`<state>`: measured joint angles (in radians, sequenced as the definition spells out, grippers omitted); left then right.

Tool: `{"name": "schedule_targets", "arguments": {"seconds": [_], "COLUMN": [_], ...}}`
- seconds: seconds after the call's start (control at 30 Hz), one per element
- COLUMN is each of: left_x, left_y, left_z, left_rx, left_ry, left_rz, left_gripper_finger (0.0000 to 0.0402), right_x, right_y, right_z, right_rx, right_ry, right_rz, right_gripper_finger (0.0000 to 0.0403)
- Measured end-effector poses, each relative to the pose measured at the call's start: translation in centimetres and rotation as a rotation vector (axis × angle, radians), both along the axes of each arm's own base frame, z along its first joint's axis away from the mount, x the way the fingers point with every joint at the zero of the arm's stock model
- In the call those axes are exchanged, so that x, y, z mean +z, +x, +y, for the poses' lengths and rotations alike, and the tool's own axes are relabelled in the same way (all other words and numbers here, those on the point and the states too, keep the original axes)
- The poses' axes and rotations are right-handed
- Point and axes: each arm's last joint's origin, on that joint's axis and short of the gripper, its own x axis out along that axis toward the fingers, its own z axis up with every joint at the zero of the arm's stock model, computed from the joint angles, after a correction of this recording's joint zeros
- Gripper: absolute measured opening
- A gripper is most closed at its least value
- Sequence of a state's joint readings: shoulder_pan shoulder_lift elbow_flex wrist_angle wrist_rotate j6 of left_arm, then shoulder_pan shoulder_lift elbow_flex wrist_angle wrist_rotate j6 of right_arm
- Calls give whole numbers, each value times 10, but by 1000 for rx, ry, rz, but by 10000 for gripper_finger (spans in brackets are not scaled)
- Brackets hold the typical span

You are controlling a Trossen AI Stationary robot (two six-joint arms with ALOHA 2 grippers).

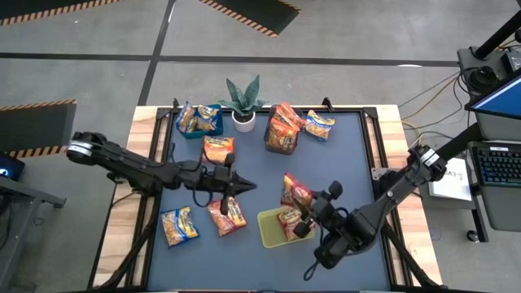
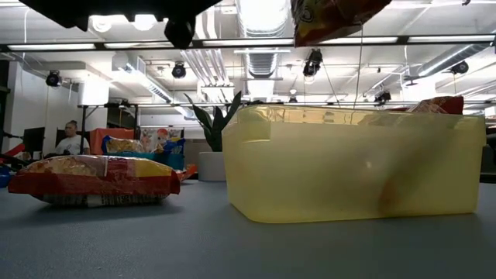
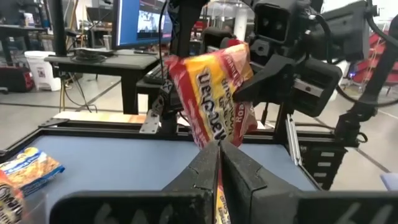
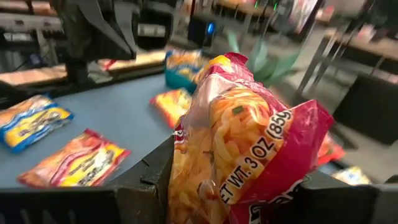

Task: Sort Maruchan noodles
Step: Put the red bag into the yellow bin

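Three bins on the table: blue (image 1: 200, 120), clear (image 1: 281, 130), yellow-green (image 1: 269, 229). Four loose noodle packets (image 1: 179, 225) lying flat. One potted plant (image 1: 243, 103).

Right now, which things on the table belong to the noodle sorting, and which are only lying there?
For the job:
- red packet held by right gripper
- loose packets
- yellow-green bin
- blue bin
- left gripper, shut

Lying about:
- potted plant
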<state>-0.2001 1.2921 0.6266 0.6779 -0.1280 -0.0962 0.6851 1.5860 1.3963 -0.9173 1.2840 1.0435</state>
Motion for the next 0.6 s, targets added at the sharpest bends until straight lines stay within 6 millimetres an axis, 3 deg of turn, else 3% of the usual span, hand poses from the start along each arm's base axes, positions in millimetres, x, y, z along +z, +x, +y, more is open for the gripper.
{"name": "schedule_targets", "arguments": {"seconds": [0.27, 0.6], "left_x": [-13, -15], "left_y": [15, 20], "left_z": [-3, -4], "left_rx": [-1, 1], "left_ry": [-42, -68], "left_rz": [-46, -113], "left_gripper_finger": [34, 132], "right_x": [-1, 31], "right_y": [-10, -30], "right_z": [2, -13], "right_rx": [-24, -22], "right_ry": [-187, -242], "right_rz": [-38, -34], "right_gripper_finger": [153, 153]}}
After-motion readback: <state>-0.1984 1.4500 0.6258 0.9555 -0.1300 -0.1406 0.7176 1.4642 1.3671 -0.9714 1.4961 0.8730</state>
